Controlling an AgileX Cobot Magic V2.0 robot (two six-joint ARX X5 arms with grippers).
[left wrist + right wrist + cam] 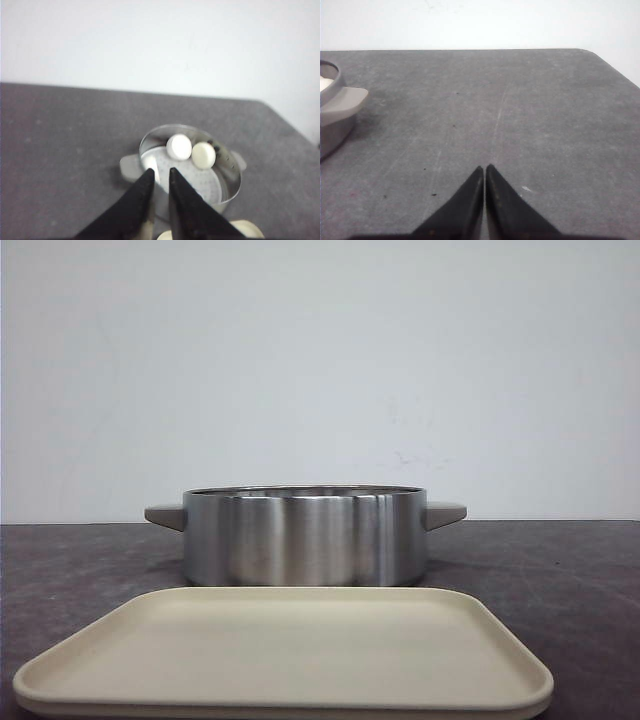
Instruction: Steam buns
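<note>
Far left in the left wrist view: only bare table [60,150]. Next, hovering over the near rim of the pot [300,535] with the left gripper [161,172], fingers a little apart and pinching nothing, probably parted after letting a bun go or ahead of reaching for one. Inside the pot, seen from that wrist: two buns [179,146] side by side on the perforated plate [200,185], touching or nearly so, toward the far wall. Beside the left finger, a third white shape, likely another bun but too hidden to be sure. No fourth to be seen, and the faces too blurred to make out. Raised on that plate, presumably, so that steam can get under them. From the front, none of this on show: all hidden behind the steel wall, with a grey handle [165,515] jutting from each side for lifting. Just in front of the pot, the beige tray [290,650], with no bun on it in the front view, so loading is judged nearly or wholly done. To the right: the right gripper [484,167] low over the table, well apart from the pot, fingers pressed together on nothing. Parked there, seemingly, to leave the pot free for the left arm.
</note>
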